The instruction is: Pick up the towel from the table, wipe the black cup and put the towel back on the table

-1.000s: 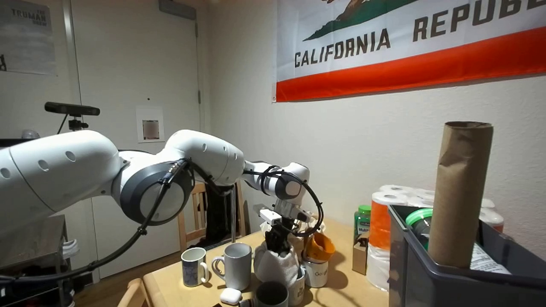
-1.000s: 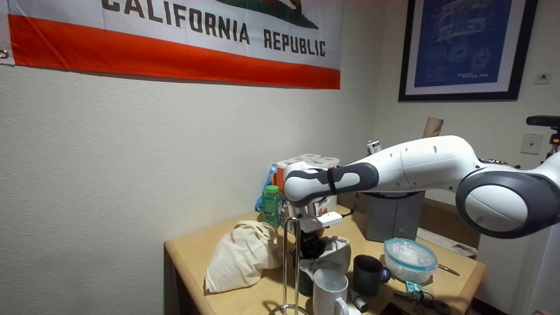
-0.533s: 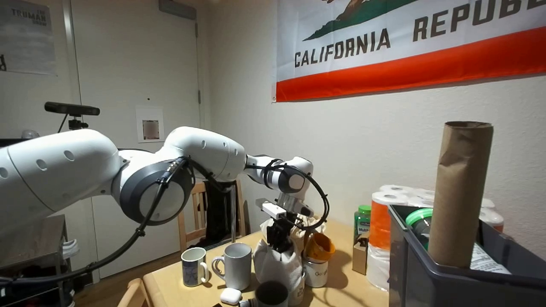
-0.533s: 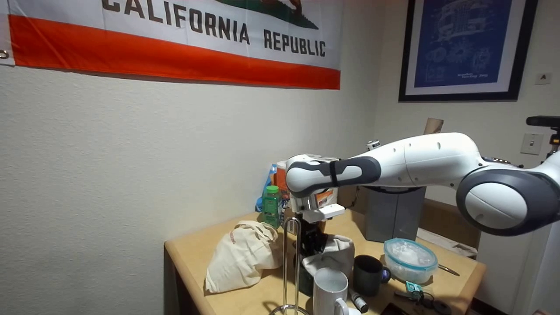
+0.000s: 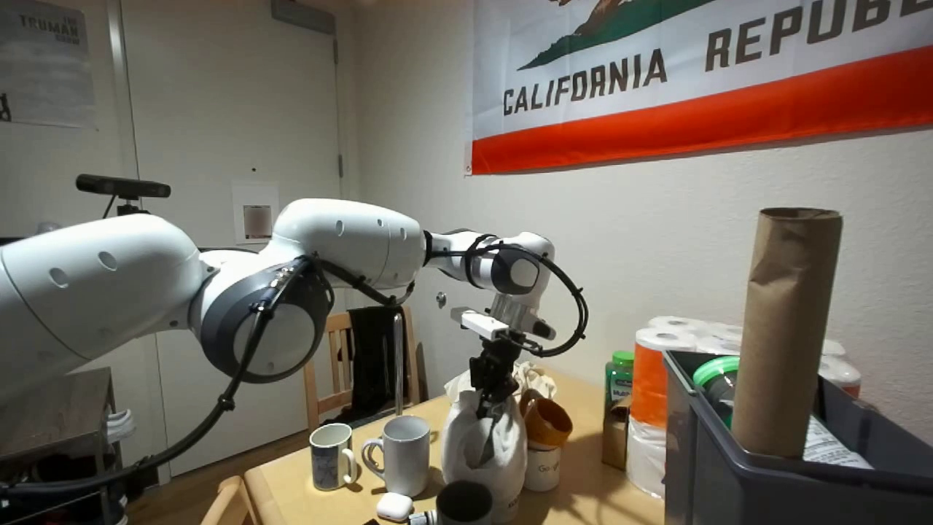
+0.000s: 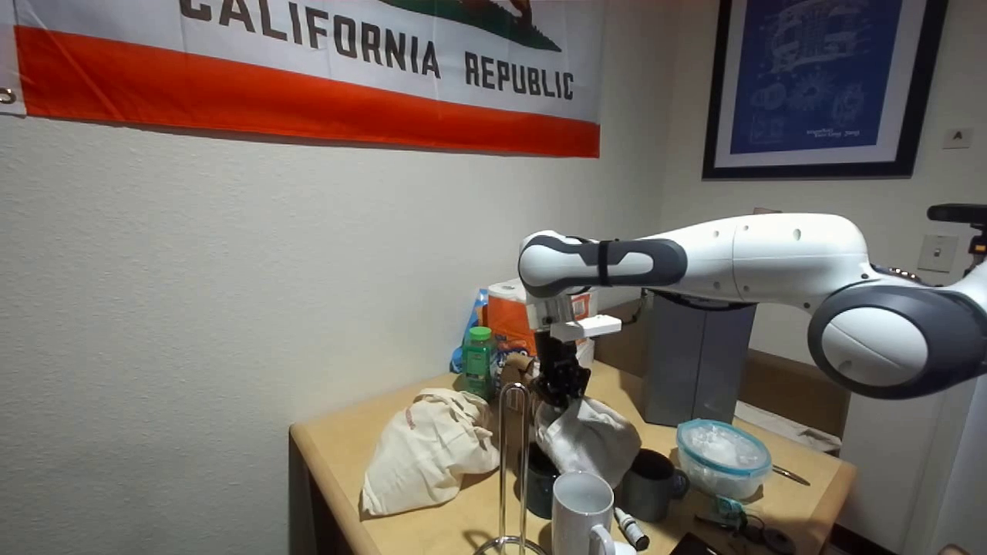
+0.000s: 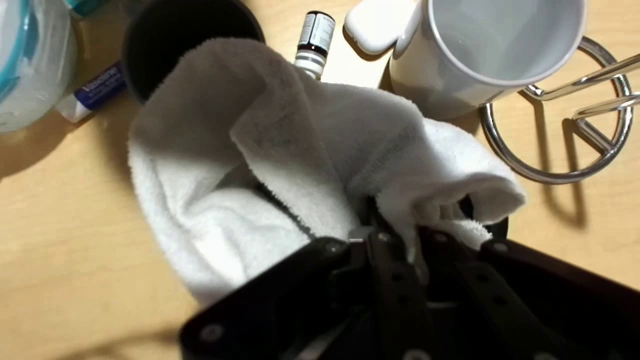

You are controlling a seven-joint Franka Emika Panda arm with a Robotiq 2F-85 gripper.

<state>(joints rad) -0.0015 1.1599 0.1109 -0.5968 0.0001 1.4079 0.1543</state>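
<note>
Crowded table (image 6: 432,536), flag (image 6: 308,104) on wall (image 6: 193,270).

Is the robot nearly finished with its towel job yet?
Not quite. Done: the towel looks picked up; in both exterior views it hangs from the pincer. In hand: the pincer is shut on it, with a dark cup partly hidden behind it in the wrist view. I can't tell whether wiping has happened. Left: putting it back on the table, plus any wiping not yet done.
</note>
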